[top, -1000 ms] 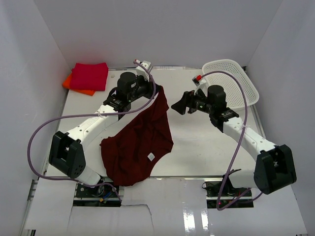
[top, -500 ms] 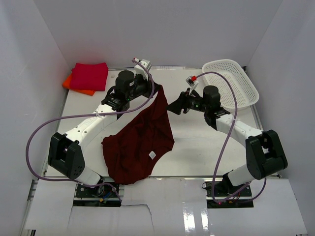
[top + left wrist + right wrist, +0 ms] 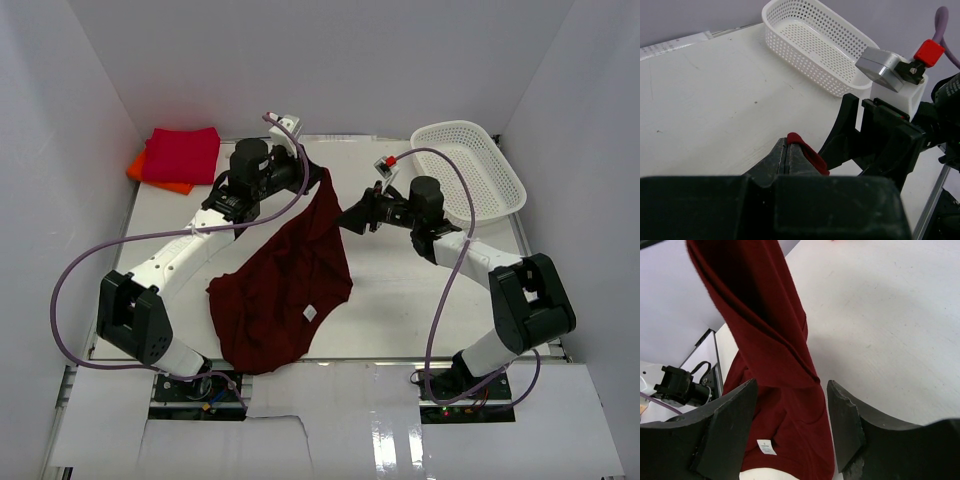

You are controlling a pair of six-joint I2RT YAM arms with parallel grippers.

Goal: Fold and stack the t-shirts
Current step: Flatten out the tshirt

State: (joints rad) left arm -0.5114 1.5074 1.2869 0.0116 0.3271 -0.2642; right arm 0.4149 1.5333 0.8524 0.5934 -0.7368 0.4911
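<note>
The large dark maroon t-shirt (image 3: 290, 285) hangs from my left gripper (image 3: 318, 180), which is shut on its upper edge; the rest drapes down onto the table, its white neck label (image 3: 308, 316) facing up. A red fold of cloth (image 3: 807, 155) pokes out between the shut left fingers. My right gripper (image 3: 352, 218) is open and empty, just right of the lifted cloth. In the right wrist view the maroon shirt (image 3: 775, 365) hangs beyond the spread fingers (image 3: 845, 427). A folded crimson-red shirt (image 3: 182, 155) lies on an orange one (image 3: 150, 172) at the back left.
A white mesh basket (image 3: 470, 170) stands at the back right; in the left wrist view the basket (image 3: 815, 45) looks empty. White walls close in the table on three sides. Purple cables loop beside both arms.
My right gripper has moved left, closer to the hanging edge of the maroon shirt. My left gripper has lifted the cloth slightly.
</note>
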